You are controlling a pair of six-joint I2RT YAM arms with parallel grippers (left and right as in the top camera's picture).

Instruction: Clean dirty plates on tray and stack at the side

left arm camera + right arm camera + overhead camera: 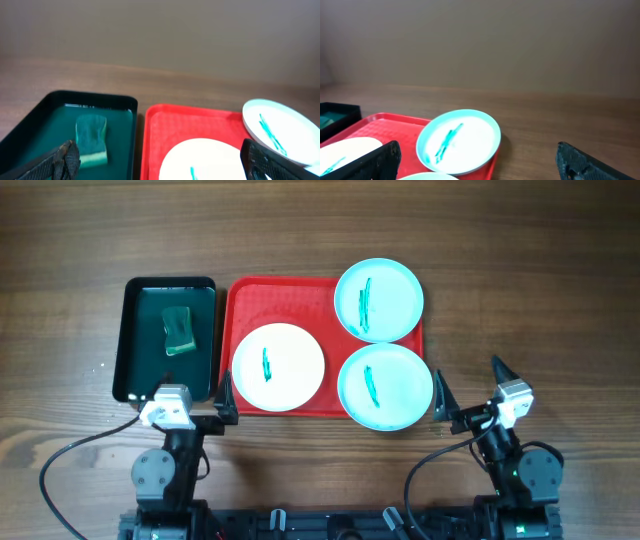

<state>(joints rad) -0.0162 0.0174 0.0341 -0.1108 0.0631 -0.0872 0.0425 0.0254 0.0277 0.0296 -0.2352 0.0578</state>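
The red tray (250, 295) lies mid-table and holds three plates with green streaks. A white plate (278, 367) sits at its front left. One turquoise plate (378, 300) sits at the back right and another (385, 386) at the front right. My left gripper (190, 392) is open and empty, near the tray's front left corner. My right gripper (470, 388) is open and empty, just right of the front turquoise plate. The left wrist view shows the tray (170, 125) and the white plate (205, 160). The right wrist view shows the far turquoise plate (460, 140).
A smaller black tray (140, 340) stands left of the red tray and holds a green sponge (179, 331). The sponge also shows in the left wrist view (91, 140). Bare wooden table lies to the right (540, 300).
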